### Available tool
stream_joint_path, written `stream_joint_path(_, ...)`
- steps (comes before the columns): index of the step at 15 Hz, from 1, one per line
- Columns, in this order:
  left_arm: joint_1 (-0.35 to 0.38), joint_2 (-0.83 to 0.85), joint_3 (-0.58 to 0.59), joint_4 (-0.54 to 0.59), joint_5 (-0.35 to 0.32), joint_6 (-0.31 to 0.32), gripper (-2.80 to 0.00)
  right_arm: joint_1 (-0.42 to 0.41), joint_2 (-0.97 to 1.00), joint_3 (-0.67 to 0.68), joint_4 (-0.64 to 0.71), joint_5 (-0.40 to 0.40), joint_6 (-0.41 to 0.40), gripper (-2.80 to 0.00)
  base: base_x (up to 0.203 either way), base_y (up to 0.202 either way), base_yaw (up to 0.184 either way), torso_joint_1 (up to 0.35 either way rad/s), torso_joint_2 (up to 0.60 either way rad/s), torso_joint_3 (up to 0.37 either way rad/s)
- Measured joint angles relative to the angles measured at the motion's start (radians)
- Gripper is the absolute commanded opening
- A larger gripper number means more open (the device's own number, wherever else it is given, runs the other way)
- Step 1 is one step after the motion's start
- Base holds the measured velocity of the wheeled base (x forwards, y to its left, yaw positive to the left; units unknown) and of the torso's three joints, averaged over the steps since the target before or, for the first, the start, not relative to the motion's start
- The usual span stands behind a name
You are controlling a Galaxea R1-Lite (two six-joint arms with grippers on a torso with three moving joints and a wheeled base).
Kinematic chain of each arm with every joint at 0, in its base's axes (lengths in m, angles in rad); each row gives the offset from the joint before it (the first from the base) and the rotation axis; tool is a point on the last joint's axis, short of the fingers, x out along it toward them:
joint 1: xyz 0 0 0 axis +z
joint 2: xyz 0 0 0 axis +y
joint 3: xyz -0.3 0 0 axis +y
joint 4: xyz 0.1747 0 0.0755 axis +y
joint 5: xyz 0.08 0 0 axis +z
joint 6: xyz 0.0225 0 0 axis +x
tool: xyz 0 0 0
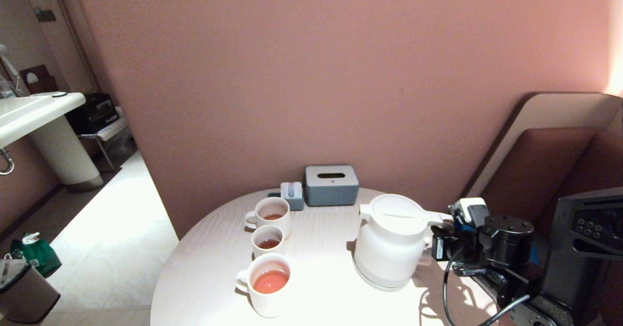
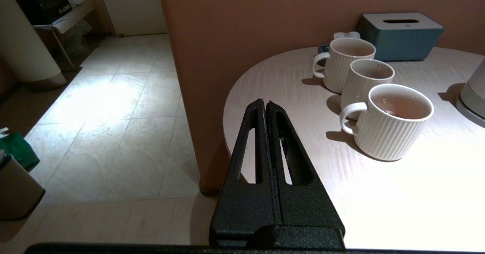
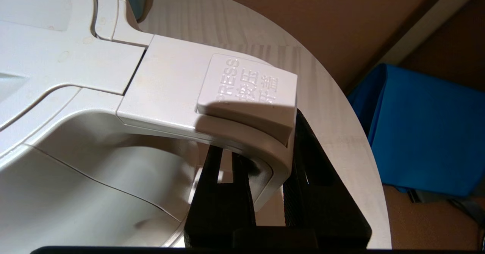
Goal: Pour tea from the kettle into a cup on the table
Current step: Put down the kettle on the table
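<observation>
The white kettle (image 1: 389, 243) stands upright on its round base (image 1: 377, 281) at the right of the pale round table (image 1: 321, 267). My right gripper (image 3: 261, 159) is shut on the kettle's handle (image 3: 235, 132), one finger inside the loop and one outside, below the PRESS button (image 3: 248, 85). Three ribbed white cups stand in a row at the left. The nearest cup (image 1: 267, 287) holds orange-red tea (image 1: 271, 281); the middle cup (image 1: 267, 241) and far cup (image 1: 271, 214) hold a little brownish tea. My left gripper (image 2: 265, 104) hangs shut and empty at the table's left edge, short of the nearest cup (image 2: 390, 132).
A grey-blue tissue box (image 1: 331, 185) and a small blue-grey box (image 1: 292, 195) sit at the table's back by the pink wall. A padded seat (image 1: 535, 170) rises at the right, with a blue object (image 3: 428, 132) below the table edge. A washbasin (image 1: 29, 114) and a bin (image 1: 24, 292) stand at the far left.
</observation>
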Motion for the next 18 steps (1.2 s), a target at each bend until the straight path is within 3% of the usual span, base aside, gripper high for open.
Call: stream_joint_path(18,0.000,0.000,0.000,0.000,0.000,0.000,-2.80,0.000,0.002,-0.005,-0.001,-0.020,-0.005,-2.80,0.000,0.000,0.000,0.000,0.00,0.000)
